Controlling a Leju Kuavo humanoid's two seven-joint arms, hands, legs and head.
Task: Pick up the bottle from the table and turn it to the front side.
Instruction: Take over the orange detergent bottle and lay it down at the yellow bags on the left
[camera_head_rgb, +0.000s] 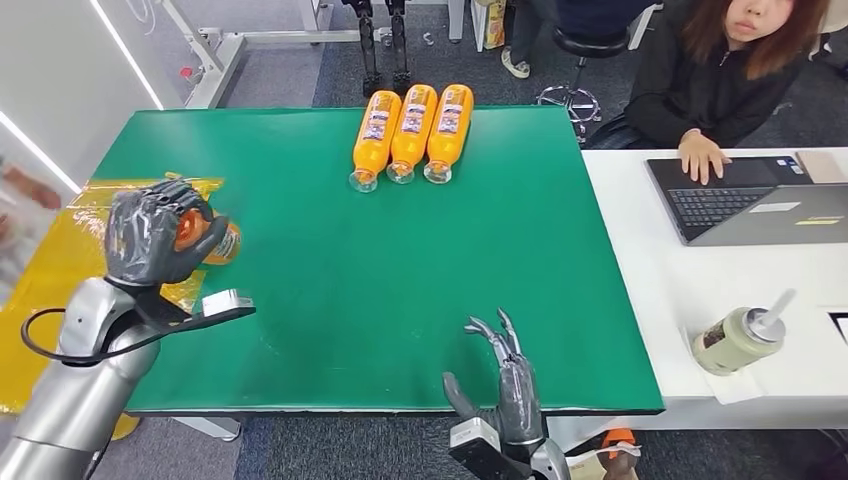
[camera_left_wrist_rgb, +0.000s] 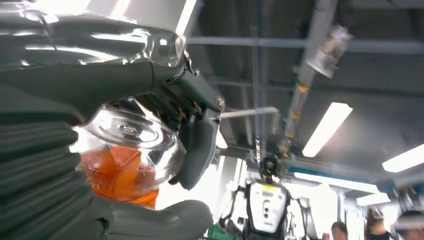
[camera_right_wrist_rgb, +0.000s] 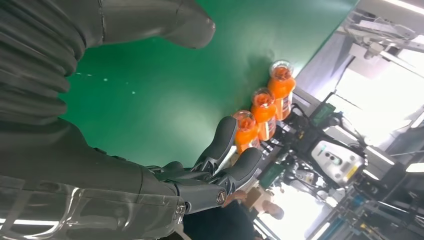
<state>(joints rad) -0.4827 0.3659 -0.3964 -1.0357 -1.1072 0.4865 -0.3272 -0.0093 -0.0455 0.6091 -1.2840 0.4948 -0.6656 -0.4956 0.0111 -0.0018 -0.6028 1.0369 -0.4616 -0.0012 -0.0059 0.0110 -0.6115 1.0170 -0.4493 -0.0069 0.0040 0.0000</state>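
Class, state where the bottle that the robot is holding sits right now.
In the head view the held bottle is in the left hand, over the green table's left edge, beside the yellow sheet.

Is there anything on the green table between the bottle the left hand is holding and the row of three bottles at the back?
Nothing visible: bare green table lies between the held bottle in the left hand and the three bottles.

My left arm is a smooth silver tube with a thin black cable looping out beside it and a black bracket carrying a small pale block at the wrist. My left hand is dark grey under glossy clear film. My right hand has slender grey fingers, ribbed grey cover behind.
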